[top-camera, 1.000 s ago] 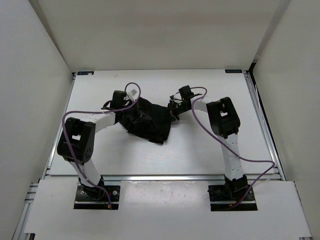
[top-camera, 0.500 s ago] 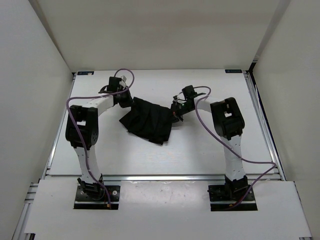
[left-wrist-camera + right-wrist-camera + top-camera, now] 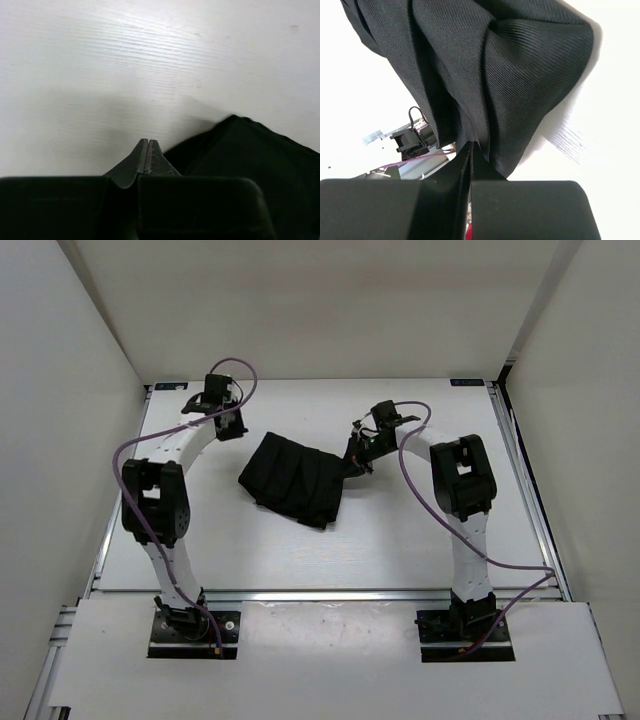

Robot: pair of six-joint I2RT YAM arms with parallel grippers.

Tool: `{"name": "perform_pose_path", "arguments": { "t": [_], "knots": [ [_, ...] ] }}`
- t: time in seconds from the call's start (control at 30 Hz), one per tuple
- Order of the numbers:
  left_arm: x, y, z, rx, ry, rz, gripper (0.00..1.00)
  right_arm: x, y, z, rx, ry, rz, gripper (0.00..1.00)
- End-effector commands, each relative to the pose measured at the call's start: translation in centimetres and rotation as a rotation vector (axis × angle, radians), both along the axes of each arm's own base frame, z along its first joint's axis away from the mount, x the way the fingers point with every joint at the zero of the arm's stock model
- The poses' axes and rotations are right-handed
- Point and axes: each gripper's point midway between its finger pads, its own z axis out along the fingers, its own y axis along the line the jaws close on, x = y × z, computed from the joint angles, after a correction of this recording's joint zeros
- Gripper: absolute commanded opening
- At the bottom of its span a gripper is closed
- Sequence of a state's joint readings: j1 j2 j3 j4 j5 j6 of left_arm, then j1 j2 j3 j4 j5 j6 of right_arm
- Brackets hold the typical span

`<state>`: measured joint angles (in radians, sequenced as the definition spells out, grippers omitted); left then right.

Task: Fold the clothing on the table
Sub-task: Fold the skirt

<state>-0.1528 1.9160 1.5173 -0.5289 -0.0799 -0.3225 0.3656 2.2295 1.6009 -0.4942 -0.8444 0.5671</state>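
Observation:
The clothing (image 3: 295, 480), a black pleated skirt, lies bunched in the middle of the white table (image 3: 420, 540). My left gripper (image 3: 234, 430) hovers just beyond the skirt's far left corner, apart from it. In the left wrist view its jaws (image 3: 148, 141) are pressed together with nothing between them, and the skirt's corner (image 3: 250, 160) shows to the right. My right gripper (image 3: 350, 465) is at the skirt's right edge. Seen from the right wrist, its jaws (image 3: 470, 146) are shut on a gathered fold of the fabric (image 3: 510, 80), which is pulled up off the table.
White walls close in the table on three sides, with aluminium rails (image 3: 525, 490) along its edges. Purple cables (image 3: 420, 500) loop off both arms. The left arm's wrist (image 3: 415, 135) shows past the skirt in the right wrist view.
My left arm has swung off the skirt toward the far left corner, leaving the skirt's left part lying flat. The right gripper has shifted slightly right and back, still holding the fabric.

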Motion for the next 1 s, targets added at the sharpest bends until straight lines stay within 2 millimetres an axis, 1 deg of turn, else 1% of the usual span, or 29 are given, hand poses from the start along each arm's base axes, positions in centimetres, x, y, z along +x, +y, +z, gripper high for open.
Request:
{"name": "perform_pose_path", "arguments": {
  "t": [0.0,0.03,0.07,0.1,0.13,0.17,0.2,0.23,0.27,0.3,0.33,0.37,0.4,0.43,0.47,0.5,0.53,0.57,0.6,0.63,0.67,0.7,0.73,0.77,0.8,0.83,0.87,0.9,0.97],
  "knots": [
    [-0.9,-3.4,8.7,-0.160,-0.154,-0.111,0.00,0.7,-0.1,3.3,0.046,-0.071,0.006,0.01],
    [-1.7,-5.2,8.5,-0.210,-0.141,-0.149,0.00,1.1,-0.2,3.5,0.053,-0.076,0.000,0.00],
    [-2.4,-6.2,8.8,-0.246,-0.138,-0.170,0.00,1.2,-0.2,3.8,0.056,-0.081,-0.001,0.00],
    [-3.1,-7.0,8.0,-0.263,-0.128,-0.186,0.00,1.3,-0.1,4.2,0.071,-0.078,-0.002,0.00],
    [-3.8,-7.7,7.0,-0.296,-0.105,-0.201,0.00,1.1,-0.2,3.7,0.067,-0.064,0.000,0.00],
    [-4.8,-8.5,5.7,-0.339,-0.078,-0.217,0.00,1.5,-0.1,4.7,0.081,-0.097,0.006,0.00],
    [-5.3,-8.6,5.7,-0.371,-0.078,-0.217,0.00,1.6,-0.2,5.6,0.078,-0.119,0.008,0.01],
    [-6.3,-8.3,4.2,-0.421,-0.049,-0.198,0.00,1.8,-0.6,6.0,0.064,-0.149,0.010,0.00],
    [-7.1,-7.2,2.5,-0.448,-0.013,-0.144,0.00,1.9,-1.2,6.8,0.055,-0.169,0.001,0.01],
    [-7.7,-6.7,2.6,-0.457,-0.018,-0.128,0.00,1.9,-1.7,7.1,0.032,-0.188,0.000,0.04],
    [-8.4,-4.9,2.0,-0.449,-0.016,-0.074,0.00,1.5,-2.3,7.8,0.026,-0.204,0.000,0.10],
    [-9.5,-3.6,0.2,-0.444,0.027,-0.034,0.00,1.6,-3.1,9.0,0.010,-0.243,-0.013,0.15],
    [-10.0,-2.4,0.5,-0.440,0.013,-0.011,0.00,1.3,-4.2,9.4,-0.011,-0.265,-0.028,0.19],
    [-10.9,-1.8,0.3,-0.449,0.016,-0.002,0.00,0.9,-5.1,8.7,-0.042,-0.264,-0.041,0.23],
    [-11.8,-0.8,-0.5,-0.461,0.040,0.028,0.00,0.9,-6.3,9.8,-0.042,-0.291,-0.071,0.25],
    [-12.0,0.8,-0.4,-0.456,0.025,0.068,0.03,0.1,-7.3,9.8,-0.059,-0.310,-0.088,0.27],
    [-12.5,1.1,-0.4,-0.456,0.028,0.077,0.17,-0.5,-8.5,8.9,-0.063,-0.290,-0.114,0.32],
    [-13.3,2.0,-1.2,-0.431,0.049,0.108,0.26,-0.6,-9.5,10.1,-0.051,-0.325,-0.149,0.37],
    [-13.5,2.2,-1.2,-0.409,0.047,0.110,0.30,-1.1,-10.6,10.1,-0.024,-0.338,-0.175,0.48],
    [-14.3,2.6,-2.0,-0.378,0.074,0.135,0.42,-1.8,-11.0,9.0,-0.001,-0.312,-0.192,0.63],
    [-15.1,2.9,-2.7,-0.351,0.098,0.154,0.75,-2.4,-11.9,9.4,0.021,-0.319,-0.229,0.80],
    [-15.3,3.1,-2.7,-0.333,0.098,0.168,0.99,-2.3,-13.0,10.0,0.028,-0.339,-0.267,0.89],
    [-15.9,3.3,-3.1,-0.326,0.108,0.180,0.99,-2.9,-13.3,8.9,0.017,-0.324,-0.287,0.99],
    [-16.8,3.2,-3.9,-0.315,0.133,0.189,0.99,-2.9,-14.4,8.8,0.008,-0.329,-0.327,0.99],
    [-17.1,3.1,-3.8,-0.326,0.129,0.196,0.98,-3.1,-14.9,8.7,0.001,-0.338,-0.366,0.99],
    [-17.9,2.9,-4.3,-0.332,0.142,0.195,0.98,-3.4,-15.4,7.8,0.004,-0.315,-0.405,0.99],
    [-18.7,3.0,-5.1,-0.337,0.163,0.204,0.98,-3.5,-16.4,7.7,0.011,-0.313,-0.448,0.99],
    [-19.3,3.3,-5.5,-0.338,0.172,0.218,0.99,-3.5,-16.7,7.9,0.013,-0.324,-0.466,0.99],
    [-19.8,3.5,-5.7,-0.332,0.172,0.228,0.98,-3.5,-17.6,7.0,-0.023,-0.303,-0.499,0.99]
  ]
}}
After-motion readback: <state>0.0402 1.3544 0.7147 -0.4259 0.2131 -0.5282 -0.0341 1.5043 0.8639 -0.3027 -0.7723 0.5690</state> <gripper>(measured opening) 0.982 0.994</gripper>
